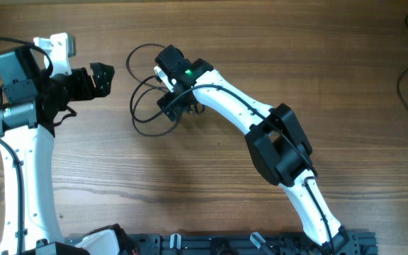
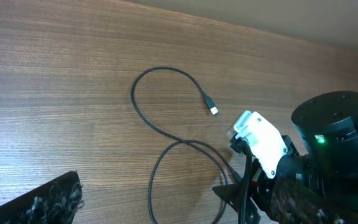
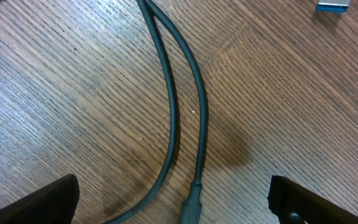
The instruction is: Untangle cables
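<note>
Black cables (image 2: 182, 142) lie in loose, overlapping loops on the wooden table (image 1: 211, 198), under the right gripper (image 1: 174, 105), its jaws wide and empty. Left gripper (image 1: 102, 76) hovers nearby, also wide. Untangling seems barely begun.

right hand (image 1: 170, 85) over looped cables (image 1: 133, 108) — left hand (image 1: 99, 78) apart, wooden table (image 1: 190, 191)

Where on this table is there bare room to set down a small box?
Bare wood: the lower middle, bordered by the left arm, the right arm and the cables above. Widest: top right, between the right arm and the cord at the right edge. Crowded: around the cables, between the left claw and the right claw over them.
</note>
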You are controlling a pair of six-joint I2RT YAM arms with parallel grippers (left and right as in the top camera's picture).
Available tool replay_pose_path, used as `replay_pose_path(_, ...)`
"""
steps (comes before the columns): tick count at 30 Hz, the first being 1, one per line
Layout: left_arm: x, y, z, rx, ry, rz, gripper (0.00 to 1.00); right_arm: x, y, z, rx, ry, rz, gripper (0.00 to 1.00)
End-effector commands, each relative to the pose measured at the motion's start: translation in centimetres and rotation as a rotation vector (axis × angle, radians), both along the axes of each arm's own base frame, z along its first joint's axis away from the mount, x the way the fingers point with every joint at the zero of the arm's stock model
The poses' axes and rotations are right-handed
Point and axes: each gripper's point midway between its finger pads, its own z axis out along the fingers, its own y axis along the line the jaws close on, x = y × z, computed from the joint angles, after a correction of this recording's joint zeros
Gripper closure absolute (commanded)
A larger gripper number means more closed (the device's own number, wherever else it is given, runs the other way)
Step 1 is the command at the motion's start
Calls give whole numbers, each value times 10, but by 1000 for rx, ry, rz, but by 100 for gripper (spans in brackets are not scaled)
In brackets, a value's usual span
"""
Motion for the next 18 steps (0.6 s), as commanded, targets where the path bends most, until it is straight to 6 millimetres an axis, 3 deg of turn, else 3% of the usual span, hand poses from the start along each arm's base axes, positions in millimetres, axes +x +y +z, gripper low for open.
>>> replay_pose_path(1,2,-2,4,-23,-7,-6,0,-3,-5,-15,-35,20,-24,0)
replay_pose_path(9,2,-2,4,-23,-7,-6,0,-9,-16,-18,-75,54,-84,0)
replay_pose_path(18,1,-7,6,-46,-13,-29,0,-16,-11,-18,-57,82,-82,0)
